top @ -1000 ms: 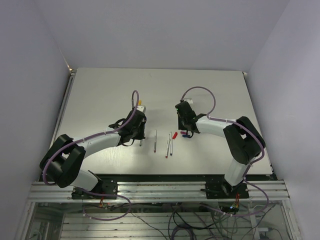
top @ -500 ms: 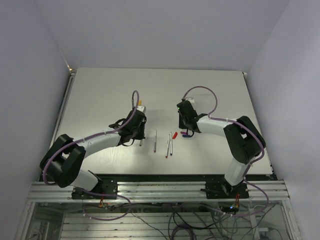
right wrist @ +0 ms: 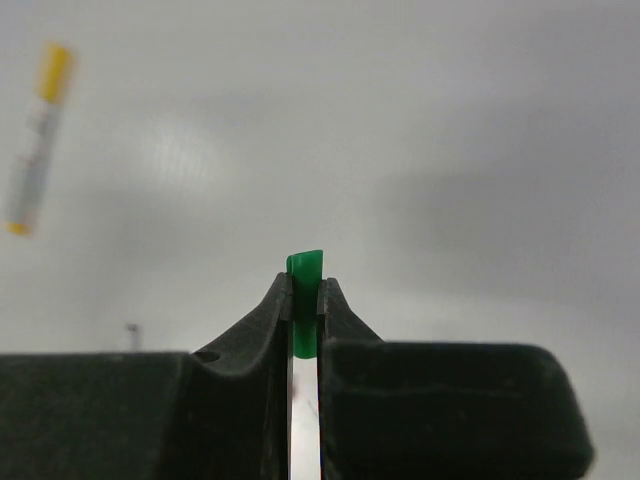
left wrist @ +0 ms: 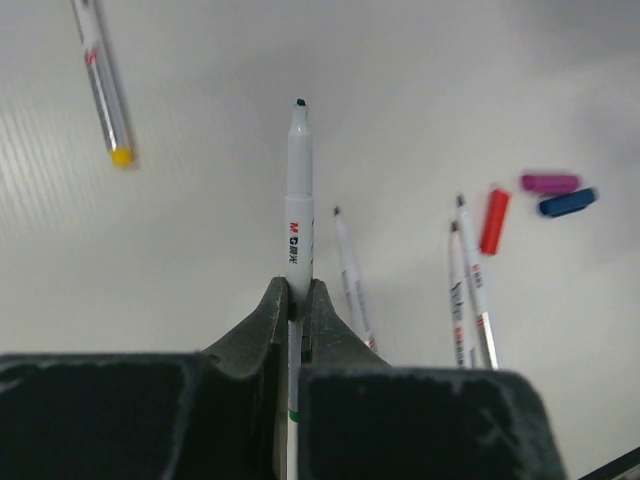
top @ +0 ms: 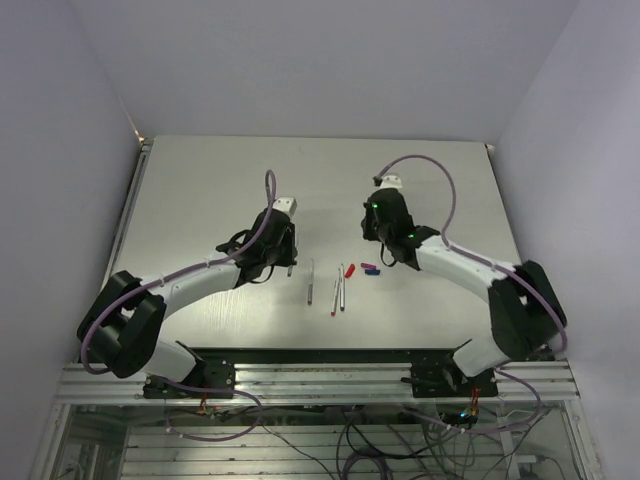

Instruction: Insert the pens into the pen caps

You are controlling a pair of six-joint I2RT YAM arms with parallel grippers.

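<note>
Left end effector [left wrist: 298, 292] closed on pen [left wrist: 299, 200], barrel projecting straight ahead, tip bare | right end effector [right wrist: 304, 287] closed on green cap [right wrist: 305, 268] | cap held apart, rightward of pen, alignment judged outstanding.

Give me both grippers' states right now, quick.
Left gripper: closed on a pen.
Right gripper: closed on the green cap.

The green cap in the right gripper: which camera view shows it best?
The right wrist view: the green cap sits pinched in the right gripper, close up. In the top external view it is too small to tell; the left wrist view lacks it.
</note>
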